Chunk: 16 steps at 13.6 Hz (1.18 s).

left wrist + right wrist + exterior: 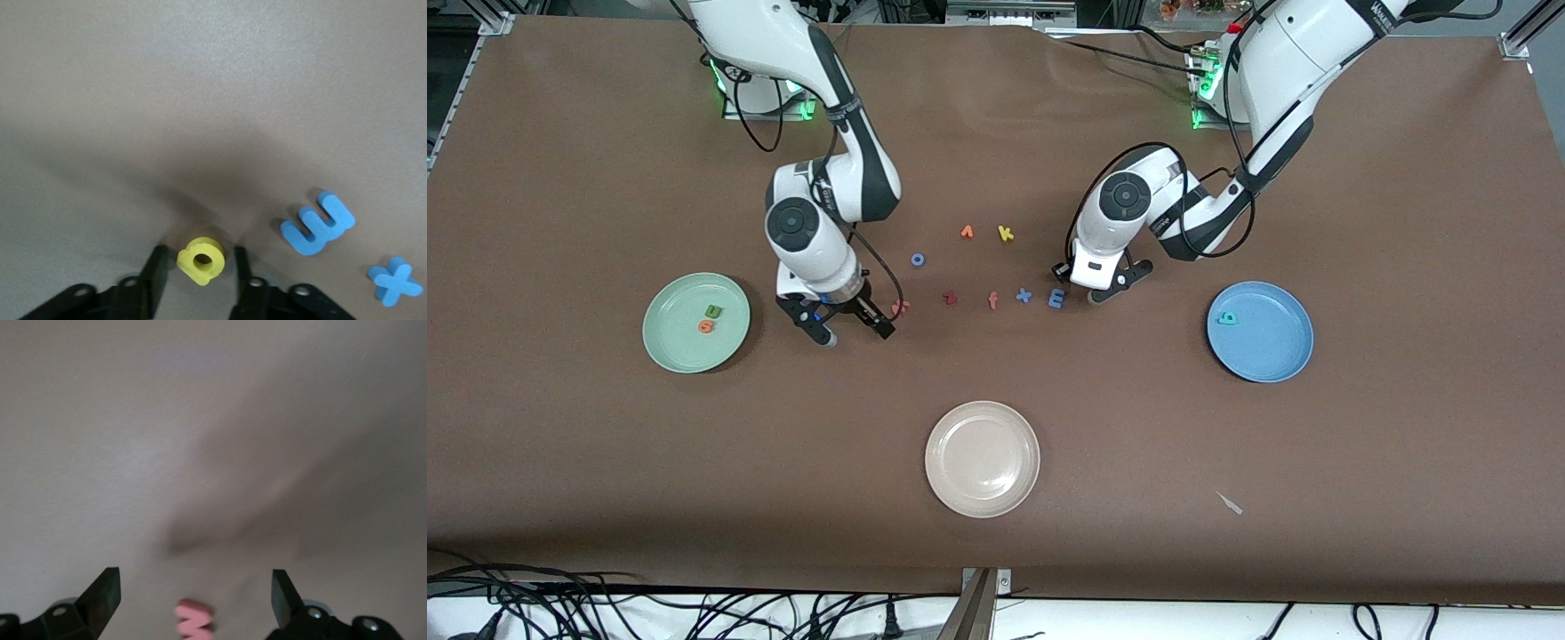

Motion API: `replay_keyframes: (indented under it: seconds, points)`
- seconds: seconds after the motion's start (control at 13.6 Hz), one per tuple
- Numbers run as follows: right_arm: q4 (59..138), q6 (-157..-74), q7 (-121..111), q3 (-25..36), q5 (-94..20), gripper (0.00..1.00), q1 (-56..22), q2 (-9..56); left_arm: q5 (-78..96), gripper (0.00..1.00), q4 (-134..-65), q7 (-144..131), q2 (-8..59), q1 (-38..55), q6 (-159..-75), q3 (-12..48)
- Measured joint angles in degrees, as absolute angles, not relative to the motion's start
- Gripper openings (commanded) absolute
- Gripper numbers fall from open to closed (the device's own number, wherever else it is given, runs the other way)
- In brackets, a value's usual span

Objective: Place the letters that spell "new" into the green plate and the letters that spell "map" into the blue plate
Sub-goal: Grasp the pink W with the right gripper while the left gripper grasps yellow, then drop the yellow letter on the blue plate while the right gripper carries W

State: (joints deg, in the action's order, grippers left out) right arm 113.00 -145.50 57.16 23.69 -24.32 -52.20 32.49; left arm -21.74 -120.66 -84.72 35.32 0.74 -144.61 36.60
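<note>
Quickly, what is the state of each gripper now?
Left gripper: closing around the yellow a, grip not certain.
Right gripper: open, over the salmon-red w.

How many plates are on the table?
3: green plate toward the right arm's end, blue plate toward the left arm's end, cream-white plate between them, nearest the front camera. None appear hidden.

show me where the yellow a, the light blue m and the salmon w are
yellow a (pixel 201 261): left wrist view, on its yellow face beside the hole.
light blue m (pixel 318 223): left wrist view, on its middle stroke.
salmon w (pixel 194 619): right wrist view, on its visible top edge.
</note>
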Motion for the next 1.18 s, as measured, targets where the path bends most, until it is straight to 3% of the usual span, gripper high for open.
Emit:
replay_keyframes:
  seconds: [0.22,0.59,0.81,1.18]
  points:
    - [110.48,-145.42,62.48,21.95,-24.33,1.0,-52.17,34.34,-21.74,0.18,-120.51,-84.94,35.32,0.75,-144.58,36.63]
    - [109.65,-141.54,64.29,21.17,-24.47,0.98,-52.15,35.77,-21.74,0.12,-120.35,-84.96,35.2,0.4,-144.52,36.51]
    - [109.57,-139.07,64.35,21.17,-24.5,0.85,-52.1,35.78,-22.1,0.09,-119.0,-84.52,32.66,-2.21,-142.73,36.42]
    - [109.52,-138.82,64.56,20.47,-24.51,0.55,-52.1,36.09,-22.13,0.1,-113.28,-75.63,28.07,-9.93,-129.94,36.99]
